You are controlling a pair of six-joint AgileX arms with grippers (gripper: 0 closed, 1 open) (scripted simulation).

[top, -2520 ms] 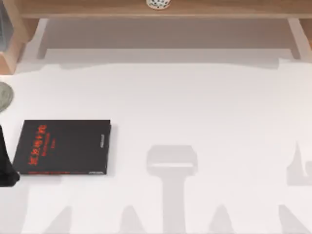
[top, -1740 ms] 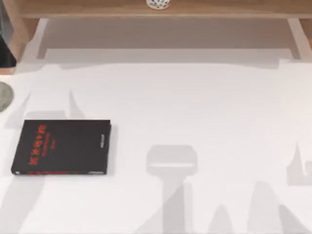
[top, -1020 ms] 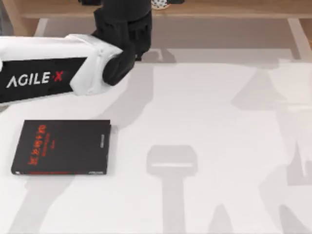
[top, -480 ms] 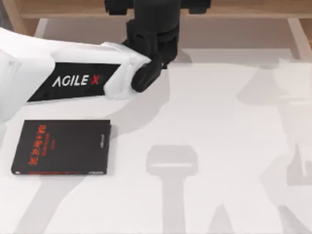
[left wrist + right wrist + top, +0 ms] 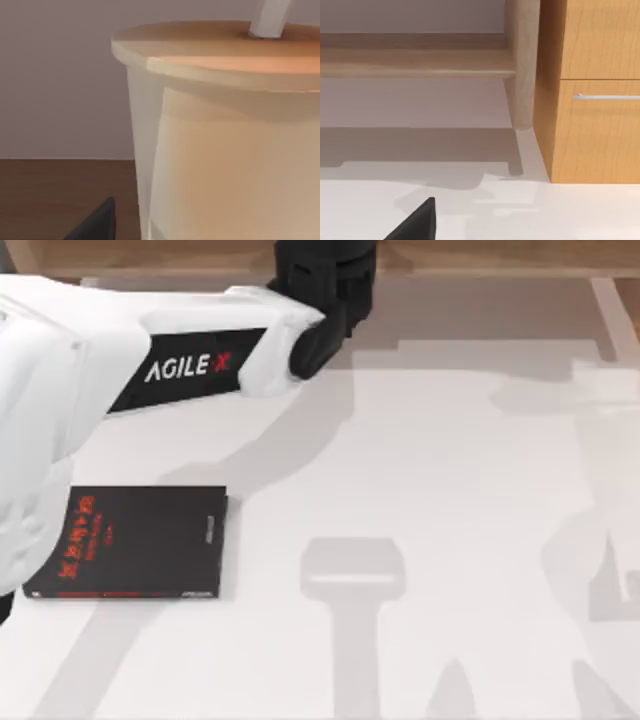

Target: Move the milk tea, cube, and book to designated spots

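1 black book point(image 5: 128, 542) lies flat on the white table point(image 5: 450, 490) at the near left, spine toward the centre; its cover carries red lettering too small to read, and a short pale mark on the spine is likewise illegible. It is the book named by the task, so it is judged to need moving. Beyond it, the left arm point(image 5: 180, 350) stretches from the left across the table toward the wooden shelf point(image 5: 480, 255) at the far edge, and its white casing bears the word "AGILE X" in white on a black panel. The left wrist view explains this reach: the milk tea point(image 5: 225, 150), a pale cup with a tan lid and a white straw, stands upright on a brown surface directly ahead of the left gripper point(image 5: 97, 222), very close, with 1 dark fingertip showing beside its base. Whether the fingers are released or clenched on the cup cannot be told. The step in hand is judged to be the approach to grasp the milk tea on the shelf. The right gripper point(image 5: 417, 220) sits low over the table near a shelf leg point(image 5: 522, 65) and a drawer point(image 5: 600, 120) with a metal handle; its finger state cannot be told either.
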